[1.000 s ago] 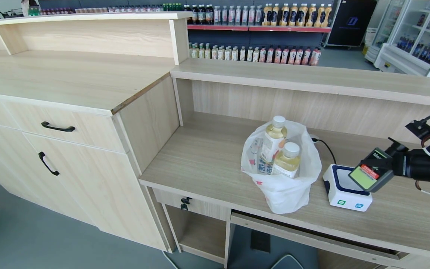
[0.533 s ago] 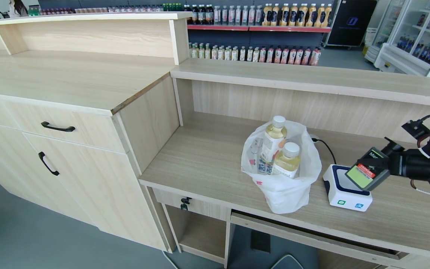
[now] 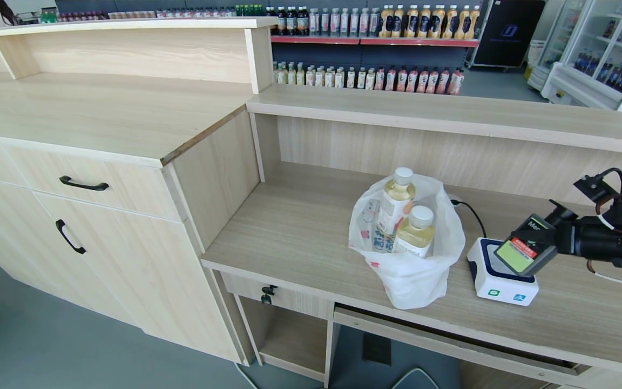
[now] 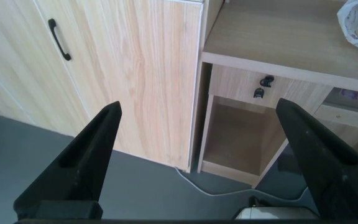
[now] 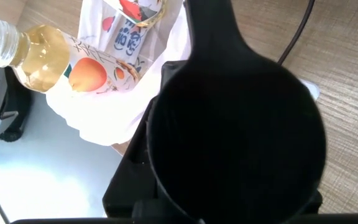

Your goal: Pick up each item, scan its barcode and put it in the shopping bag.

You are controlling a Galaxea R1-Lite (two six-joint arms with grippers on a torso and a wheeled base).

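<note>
shopping bag (image 3: 413,283) holds two bottles (image 3: 396,208); right tool (image 3: 546,240), clamped on a box (image 3: 521,253), is at the scanner (image 3: 497,289); bagging is left.

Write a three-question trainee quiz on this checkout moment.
1. True or false: the shopping bag lies flat and empty on the counter.
2. How many bottles stand in the bag? A) one B) two C) four
3. Fill in: the right end effector holds the green-labelled item over the ____.
Key: 1 false; 2 B; 3 scanner.
</note>
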